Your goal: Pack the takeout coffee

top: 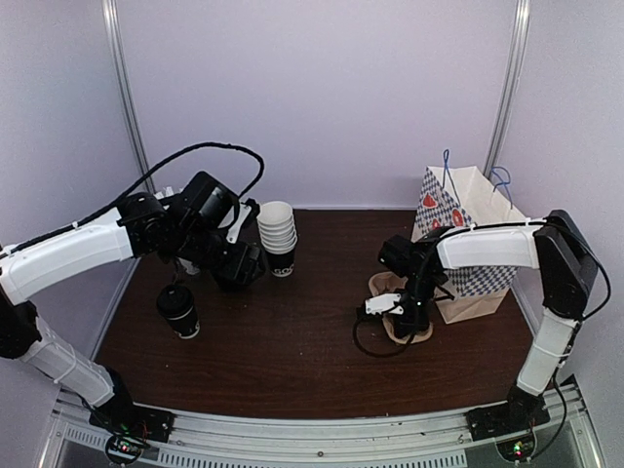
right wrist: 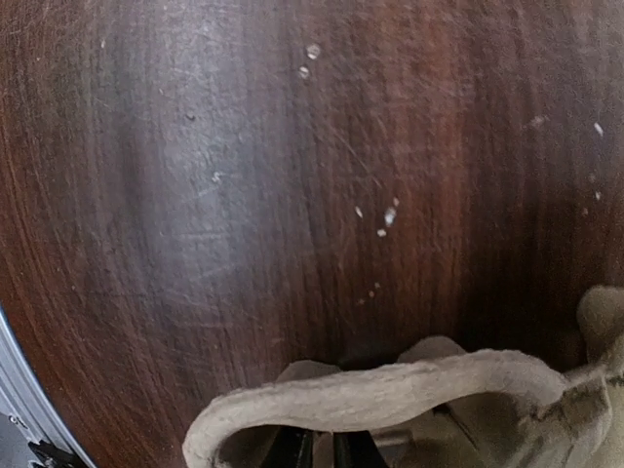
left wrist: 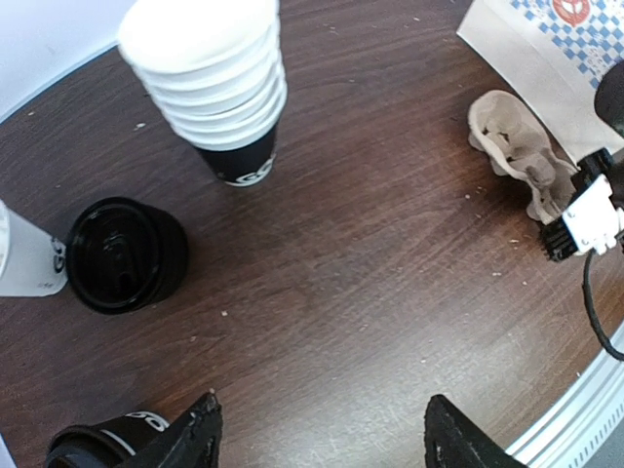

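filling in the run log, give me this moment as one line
left pincer open, empty | right pincer shut on pulp cup carrier rim | takeout coffee standing, not held

Cup stack (top: 278, 237) near back edge of table (top: 292, 370), left of centre. Pile of black lids beside stack, toward back left corner. White cup (left wrist: 24, 261) just beside it, farther left. Takeout coffee (top: 178, 312) near left edge, well before stack. Paper bag (top: 468, 244) at back right corner. Cup carrier (top: 395, 292) just before bag, to its left.
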`<state>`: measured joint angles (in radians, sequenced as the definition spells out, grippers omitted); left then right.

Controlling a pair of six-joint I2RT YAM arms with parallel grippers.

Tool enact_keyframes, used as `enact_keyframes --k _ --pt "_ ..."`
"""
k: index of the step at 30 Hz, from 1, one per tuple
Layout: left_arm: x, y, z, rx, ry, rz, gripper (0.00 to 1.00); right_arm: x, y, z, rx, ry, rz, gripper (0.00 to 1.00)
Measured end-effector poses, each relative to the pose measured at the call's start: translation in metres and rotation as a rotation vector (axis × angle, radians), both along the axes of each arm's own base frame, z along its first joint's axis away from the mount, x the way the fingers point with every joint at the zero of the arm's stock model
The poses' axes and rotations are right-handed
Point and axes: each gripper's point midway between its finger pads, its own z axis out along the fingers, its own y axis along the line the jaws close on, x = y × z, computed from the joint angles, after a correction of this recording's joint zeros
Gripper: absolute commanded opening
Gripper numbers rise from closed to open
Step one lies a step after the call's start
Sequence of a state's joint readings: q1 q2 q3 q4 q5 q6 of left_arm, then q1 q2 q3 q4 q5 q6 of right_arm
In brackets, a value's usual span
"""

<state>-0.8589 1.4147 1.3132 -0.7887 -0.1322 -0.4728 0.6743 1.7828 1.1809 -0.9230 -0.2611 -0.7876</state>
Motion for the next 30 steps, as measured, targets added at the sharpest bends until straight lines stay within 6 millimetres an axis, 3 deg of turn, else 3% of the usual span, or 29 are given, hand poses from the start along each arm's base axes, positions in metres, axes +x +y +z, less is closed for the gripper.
enact_keyframes --k 5,14,19,23,26,30 --pt "0.002 0.025 -0.003 0.021 -0.016 0.05 0.72 -0.013 0.025 -0.006 0.0 0.0 0.085 0.1" --pt "0.0 0.05 -0.008 0.039 -0.023 0.096 0.73 -0.02 0.114 0.001 0.082 -0.012 0.256 0.11" --pt "-0.004 0.062 -0.005 0.048 -0.034 0.113 0.73 -0.024 0.151 0.009 0.144 0.001 0.3 0.11" --pt "-0.007 0.069 -0.001 0.055 -0.047 0.11 0.75 -0.028 0.163 0.014 0.169 0.02 0.308 0.13" --pt "-0.009 0.067 0.001 0.058 -0.059 0.071 0.75 -0.033 0.158 0.021 0.166 0.039 0.299 0.21" --pt "-0.018 0.046 0.0 0.023 -0.039 -0.081 0.76 -0.034 0.146 0.058 0.207 0.009 0.27 0.36"
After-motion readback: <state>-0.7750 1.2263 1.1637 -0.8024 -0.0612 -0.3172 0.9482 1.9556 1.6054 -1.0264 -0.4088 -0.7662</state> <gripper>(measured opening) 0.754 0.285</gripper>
